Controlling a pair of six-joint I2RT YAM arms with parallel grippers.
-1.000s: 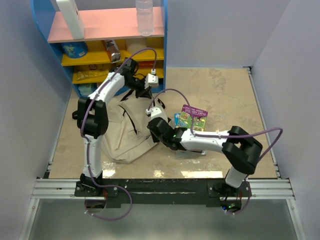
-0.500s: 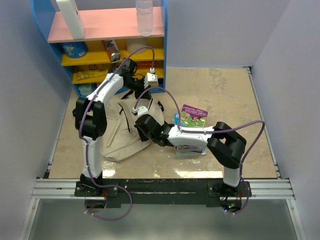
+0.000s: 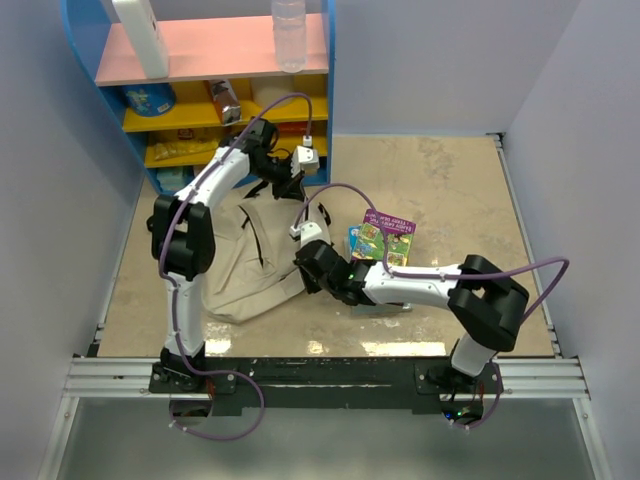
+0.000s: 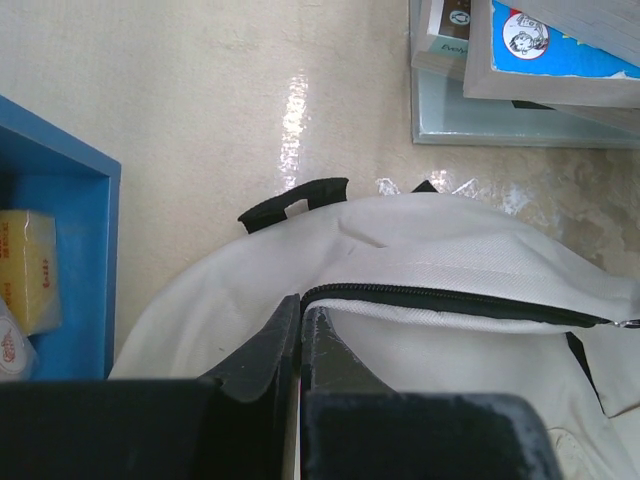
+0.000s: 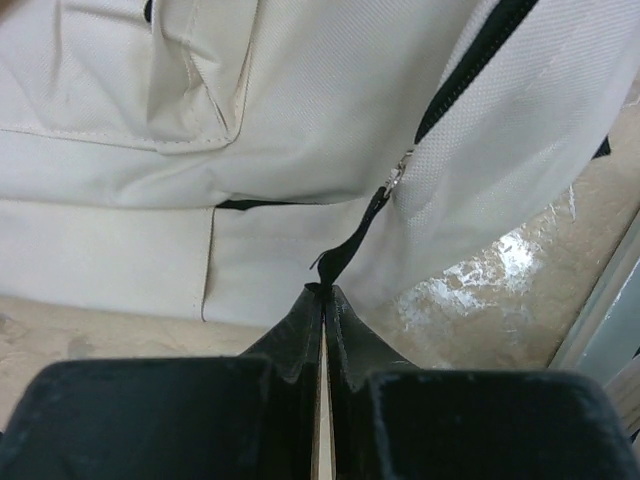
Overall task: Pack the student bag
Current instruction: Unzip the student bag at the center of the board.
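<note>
The beige student bag (image 3: 250,265) lies on the table left of centre, its black zipper (image 4: 450,302) running along the top edge. My left gripper (image 3: 290,185) is at the bag's far end, shut (image 4: 300,305) on the fabric edge right beside the zipper's end. My right gripper (image 3: 305,268) is at the bag's right side, shut (image 5: 323,290) on the black zipper pull strap (image 5: 350,240), which hangs from the metal slider (image 5: 400,172). The bag (image 5: 300,120) fills the upper part of the right wrist view. Its inside is hidden.
Colourful books (image 3: 385,238) lie stacked just right of the bag, over a clear tray (image 3: 385,302), and show in the left wrist view (image 4: 530,60). A blue shelf unit (image 3: 200,100) with a bottle (image 3: 289,35) stands at the back left, close to the left gripper.
My right gripper swung left across the bag with the pull strap, then came back right and nearer. The bag shifted and flattened. The left gripper stayed shut at the bag's far end.
</note>
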